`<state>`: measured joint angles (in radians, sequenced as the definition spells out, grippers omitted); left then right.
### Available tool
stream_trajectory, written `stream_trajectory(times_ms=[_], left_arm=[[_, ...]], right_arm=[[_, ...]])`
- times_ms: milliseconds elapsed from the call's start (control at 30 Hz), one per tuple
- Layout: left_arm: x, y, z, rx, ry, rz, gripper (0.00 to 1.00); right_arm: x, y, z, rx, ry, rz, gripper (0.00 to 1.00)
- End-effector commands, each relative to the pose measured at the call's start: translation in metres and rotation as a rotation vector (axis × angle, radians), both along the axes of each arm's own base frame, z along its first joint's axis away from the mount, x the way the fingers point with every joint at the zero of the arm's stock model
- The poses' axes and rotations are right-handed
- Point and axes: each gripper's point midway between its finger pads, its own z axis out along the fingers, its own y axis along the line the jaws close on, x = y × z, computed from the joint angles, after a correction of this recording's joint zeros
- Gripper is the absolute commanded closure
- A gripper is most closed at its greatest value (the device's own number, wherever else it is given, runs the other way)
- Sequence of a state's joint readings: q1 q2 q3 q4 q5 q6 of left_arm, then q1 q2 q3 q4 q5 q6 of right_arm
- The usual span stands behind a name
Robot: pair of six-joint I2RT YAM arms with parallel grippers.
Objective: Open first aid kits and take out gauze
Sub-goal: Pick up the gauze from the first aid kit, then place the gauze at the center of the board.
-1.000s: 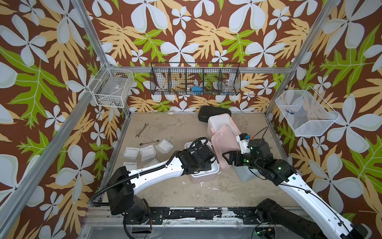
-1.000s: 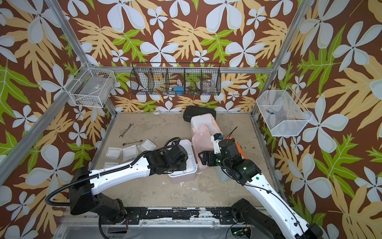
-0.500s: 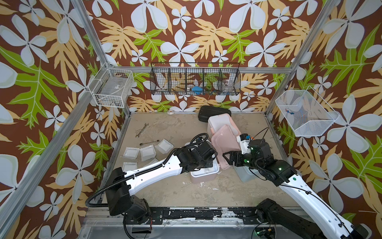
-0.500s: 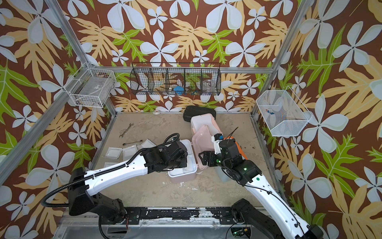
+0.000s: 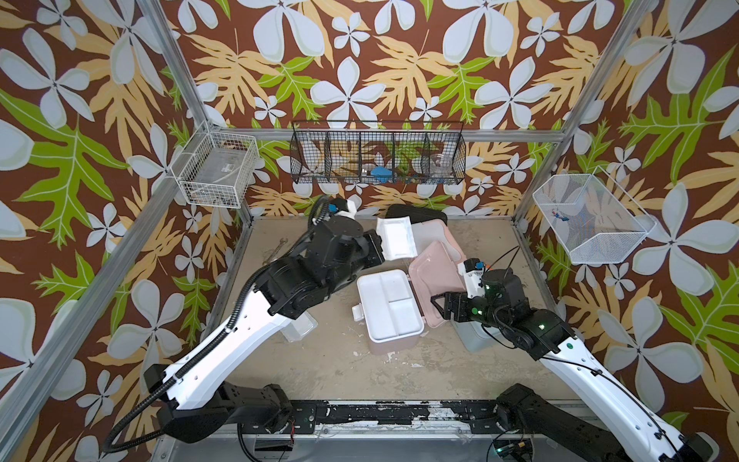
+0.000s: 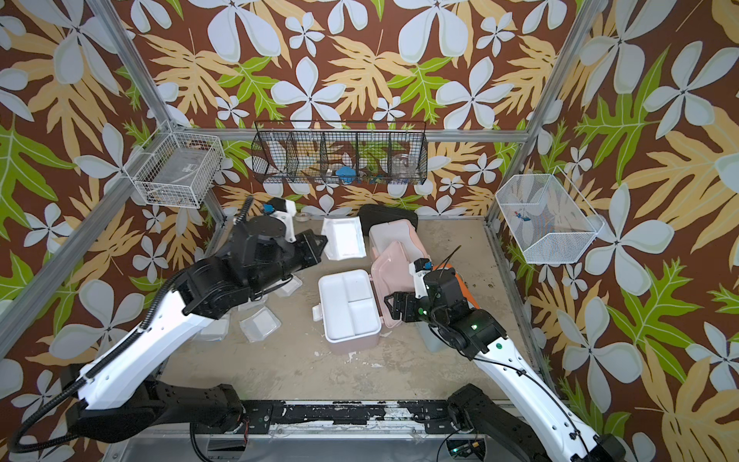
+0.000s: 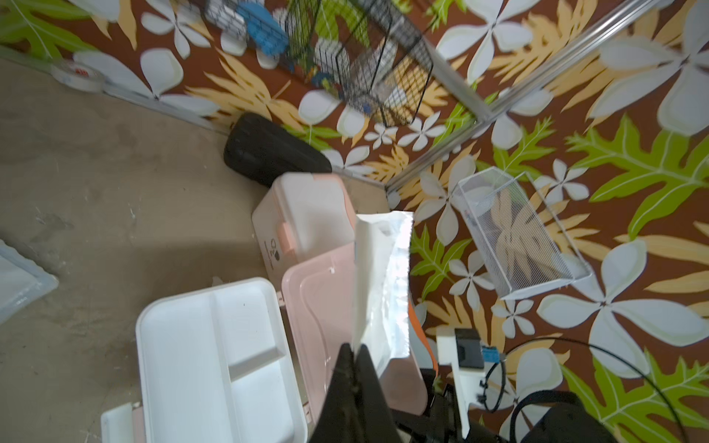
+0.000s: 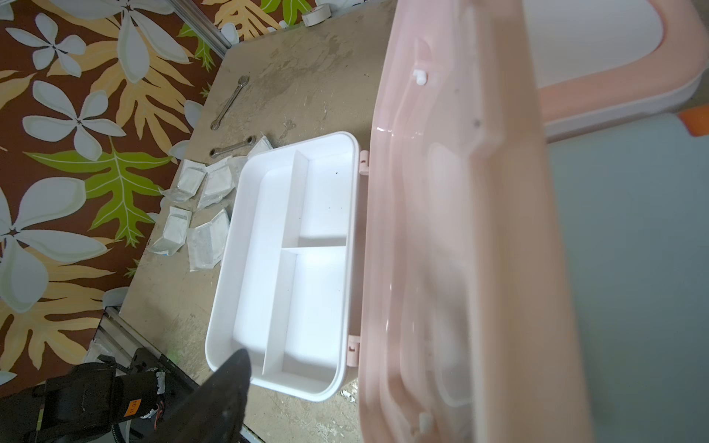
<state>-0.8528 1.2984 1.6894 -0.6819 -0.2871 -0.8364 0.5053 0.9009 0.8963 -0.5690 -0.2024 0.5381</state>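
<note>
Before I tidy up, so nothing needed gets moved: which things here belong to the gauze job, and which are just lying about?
Job: open pink kit, white-and-peach kit, light blue kit, gauze packet in the left gripper, loose gauze packets.
Lying about: black case, wrenches, tape roll, wall baskets.

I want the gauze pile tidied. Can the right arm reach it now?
Probably not easily. The pile lies beyond the open pink kit, partly under the left arm. The right gripper sits on the kit's other side, by its raised lid.
</note>
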Motion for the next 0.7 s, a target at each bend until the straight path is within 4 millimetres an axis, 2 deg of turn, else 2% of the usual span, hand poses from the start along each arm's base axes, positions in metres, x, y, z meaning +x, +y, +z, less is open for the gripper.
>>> stream_trajectory(times_ms=[0,67,133,233,400,567,667], left_arm=[[0.006,0.045,0.025,-0.005,-0.072,0.143,1.00],[0.005,0.069,0.033,-0.028,-0.097,0.217,1.00],[0.002,0.088,0.030,-0.042,-0.099,0.286,1.00],[-0.002,0.110,0.010,-0.049,-0.067,0.369,1.00],[-0.006,0.131,-0.063,-0.037,0.076,0.469,1.00],[-0.012,0.148,-0.150,-0.060,0.260,0.542,1.00],[-0.016,0.154,-0.189,-0.092,0.339,0.567,1.00]], right_arm=[[0.002,0.001,0.004,-0.003,-0.018,0.005,0.15],[0.002,0.000,0.004,-0.004,-0.020,0.004,0.15],[0.002,0.001,0.004,-0.002,-0.017,0.005,0.15],[0.002,0.001,0.003,-0.005,-0.014,0.005,0.15],[0.002,0.002,0.001,0.002,-0.009,0.009,0.15],[0.002,0.002,0.000,0.004,-0.006,0.007,0.15],[0.001,0.002,-0.001,0.004,-0.006,0.008,0.15]])
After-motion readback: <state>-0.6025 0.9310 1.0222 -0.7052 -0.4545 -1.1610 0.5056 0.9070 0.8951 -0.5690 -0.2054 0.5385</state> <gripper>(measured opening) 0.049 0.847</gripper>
